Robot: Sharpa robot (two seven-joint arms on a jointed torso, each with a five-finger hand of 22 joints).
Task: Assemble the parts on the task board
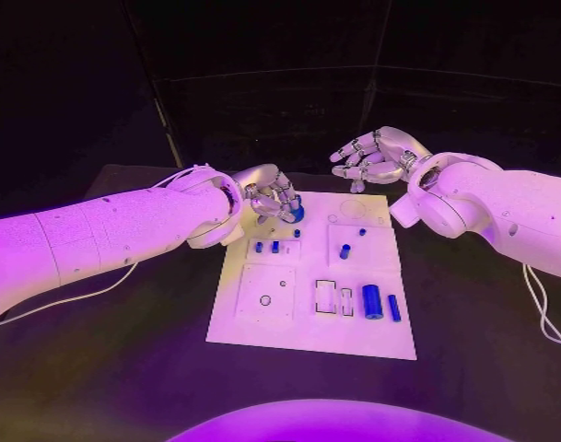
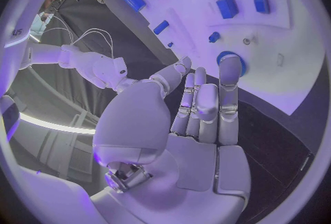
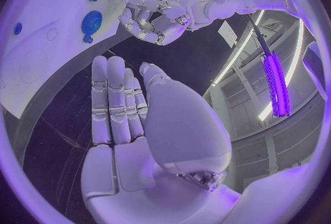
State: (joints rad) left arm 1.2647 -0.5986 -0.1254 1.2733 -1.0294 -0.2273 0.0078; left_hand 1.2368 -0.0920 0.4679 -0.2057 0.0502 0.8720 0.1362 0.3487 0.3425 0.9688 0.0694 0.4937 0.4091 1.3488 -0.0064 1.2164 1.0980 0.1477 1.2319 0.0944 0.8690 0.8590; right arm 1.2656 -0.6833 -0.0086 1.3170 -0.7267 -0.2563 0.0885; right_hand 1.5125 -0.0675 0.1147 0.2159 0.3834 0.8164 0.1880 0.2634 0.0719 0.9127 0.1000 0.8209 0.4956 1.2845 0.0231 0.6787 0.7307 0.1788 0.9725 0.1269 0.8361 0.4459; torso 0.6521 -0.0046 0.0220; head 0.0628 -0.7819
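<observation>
The white task board [image 1: 247, 318] lies in the middle of the table. A round blue part [image 1: 295, 215] sits near its far left corner. My left hand [image 1: 267, 195] hovers right over it, fingers curled, and one fingertip [image 2: 231, 67] lies on the round blue part [image 2: 219, 57] with nothing gripped. My right hand [image 1: 376, 157] hangs beyond the board's far edge, empty, fingers [image 3: 110, 97] partly curled. Two small blue blocks [image 1: 267, 247], a blue peg [image 1: 345, 250] and two blue cylinders [image 1: 373, 301] lie on the board.
The black table [image 1: 108, 368] surrounds the board. A white cable [image 1: 546, 322] trails from my right arm near the table's right side. Another cable [image 1: 75, 296] runs under my left arm.
</observation>
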